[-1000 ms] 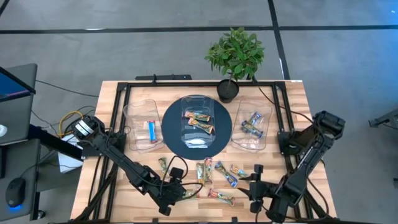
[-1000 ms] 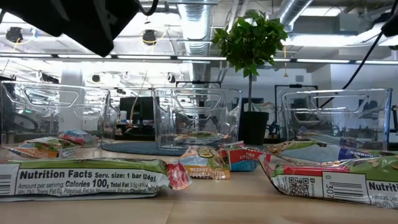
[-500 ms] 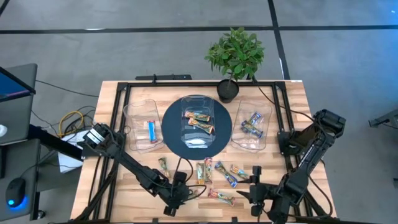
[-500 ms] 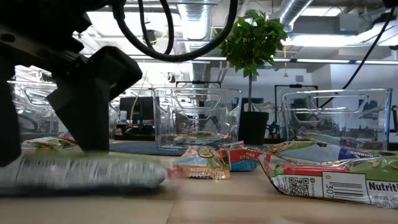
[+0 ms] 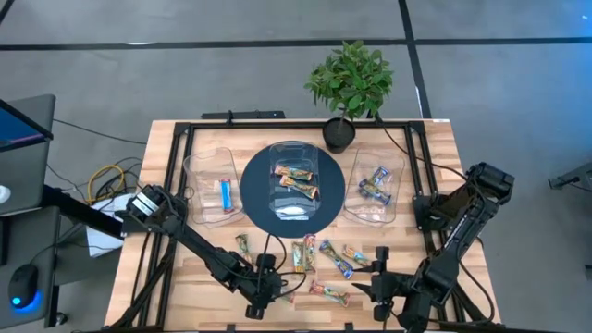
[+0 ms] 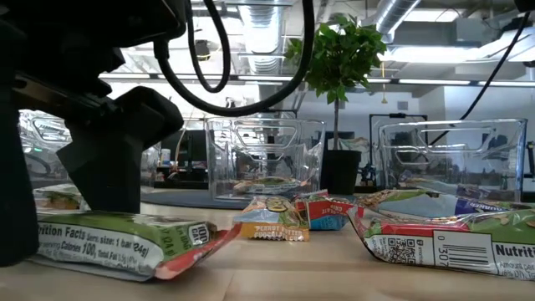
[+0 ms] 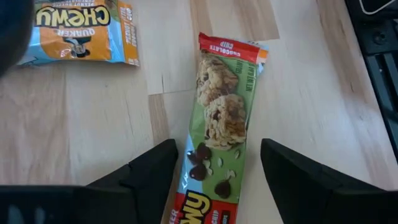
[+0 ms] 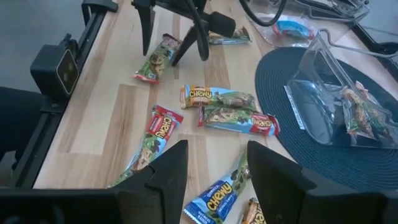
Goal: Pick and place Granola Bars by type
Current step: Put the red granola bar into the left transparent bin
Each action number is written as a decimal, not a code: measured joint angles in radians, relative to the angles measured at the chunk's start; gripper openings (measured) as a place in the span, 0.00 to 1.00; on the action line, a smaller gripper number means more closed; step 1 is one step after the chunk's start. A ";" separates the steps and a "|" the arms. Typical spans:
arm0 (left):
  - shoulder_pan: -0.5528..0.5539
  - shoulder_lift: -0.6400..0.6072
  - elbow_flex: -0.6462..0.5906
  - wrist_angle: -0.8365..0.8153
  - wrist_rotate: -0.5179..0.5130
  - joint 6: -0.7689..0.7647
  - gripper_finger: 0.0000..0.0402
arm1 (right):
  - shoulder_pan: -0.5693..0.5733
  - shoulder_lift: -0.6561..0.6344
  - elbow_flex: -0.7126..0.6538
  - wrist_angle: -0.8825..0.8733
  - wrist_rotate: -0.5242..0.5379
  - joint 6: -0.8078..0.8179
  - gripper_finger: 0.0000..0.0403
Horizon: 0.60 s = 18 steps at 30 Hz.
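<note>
Darkness fills the left of the low view, where the left arm's body blocks most of what lies behind it, and the green bar [image 6: 125, 244] under it shows only its label side, one end lifted off the wood. In the high view the left gripper [image 5: 262, 294] sits over that same bar near the table's [image 5: 162, 277] near edge, left of centre, and the bar is mostly covered by it. The left wrist view gives it best: the green bar lies between the two spread fingers [image 7: 146, 174], its far end reaching past their tips; whether the pads touch the wrapper cannot be made out.

Other Granola Bars [image 5: 319, 261] lie scattered on the wood near the front, between the two arms. One orange Chewy bar [image 7: 78, 30] is cut off at the left wrist picture's edge.

The right gripper [image 5: 379, 285] waits raised at the near right, fingers apart and holding nothing.

Three clear tubs [image 5: 291, 180] stand across the middle of the table, each with a bar or more inside; a potted plant [image 5: 350, 83] stands at the far edge.
</note>
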State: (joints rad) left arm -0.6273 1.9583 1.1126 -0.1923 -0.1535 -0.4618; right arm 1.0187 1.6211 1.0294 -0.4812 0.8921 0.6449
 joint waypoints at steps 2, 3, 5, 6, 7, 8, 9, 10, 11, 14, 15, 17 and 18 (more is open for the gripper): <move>0.000 0.001 0.005 -0.008 -0.001 0.002 0.59 | 0.000 0.000 0.000 -0.004 0.000 0.000 0.39; -0.001 0.001 0.007 -0.011 -0.001 0.004 0.59 | 0.000 0.000 0.000 -0.005 0.000 0.000 0.39; -0.001 0.002 0.006 -0.012 -0.004 0.010 0.59 | 0.000 0.000 0.000 -0.005 0.000 0.000 0.39; -0.001 0.002 0.006 -0.013 -0.004 0.011 0.59 | 0.000 0.000 0.000 -0.007 0.000 0.000 0.39; -0.001 0.002 0.006 -0.015 -0.004 0.012 0.59 | 0.000 0.000 0.000 -0.008 0.000 0.000 0.39; -0.001 0.002 0.006 -0.016 -0.004 0.017 0.59 | 0.000 0.000 0.000 -0.008 0.000 0.000 0.39; -0.001 0.002 0.006 -0.017 -0.005 0.024 0.59 | 0.000 0.000 0.000 -0.009 0.000 0.000 0.39; -0.001 0.002 0.006 -0.019 -0.005 0.030 0.59 | 0.000 0.000 0.000 -0.011 0.000 0.000 0.39; -0.001 0.003 0.006 -0.021 -0.005 0.032 0.59 | 0.000 0.000 0.000 -0.011 0.000 0.000 0.39; -0.001 0.003 0.006 -0.024 -0.006 0.046 0.58 | 0.000 0.000 0.000 -0.011 0.000 0.000 0.39; -0.001 0.003 0.005 -0.025 -0.007 0.056 0.57 | 0.000 0.000 0.000 -0.011 0.000 0.000 0.39; -0.002 0.003 0.005 -0.026 -0.010 0.067 0.54 | 0.000 0.000 0.000 -0.011 0.000 0.001 0.39; -0.002 0.003 0.005 -0.028 -0.012 0.072 0.52 | 0.000 0.000 0.000 -0.011 0.000 0.001 0.39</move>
State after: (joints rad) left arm -0.6289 1.9614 1.1175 -0.2202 -0.1660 -0.3893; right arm 1.0187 1.6211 1.0294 -0.4923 0.8917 0.6456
